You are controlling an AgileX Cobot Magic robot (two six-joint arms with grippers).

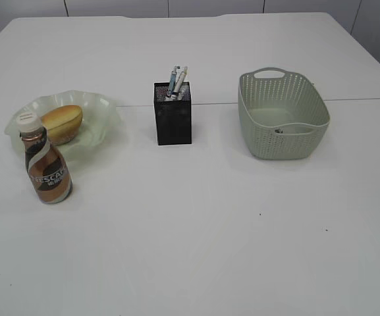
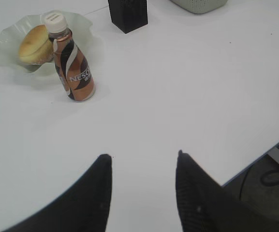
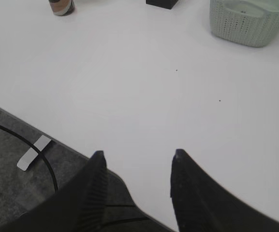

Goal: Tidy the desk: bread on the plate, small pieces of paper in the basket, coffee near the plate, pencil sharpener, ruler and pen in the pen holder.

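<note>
Coffee (image 2: 74, 65) beyond left end effector (image 2: 144, 162)

Matt white desk (image 1: 209, 250); translucent glossy glass plate (image 1: 101, 108); black metal-mesh pen holder (image 1: 173, 122); woven-pattern plastic basket (image 1: 269, 141).

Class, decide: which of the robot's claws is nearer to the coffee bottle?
Left. The left claw hovers open with the coffee bottle well ahead to the left. From the right claw, also open, the bottle sits far off at the picture's top edge.
</note>
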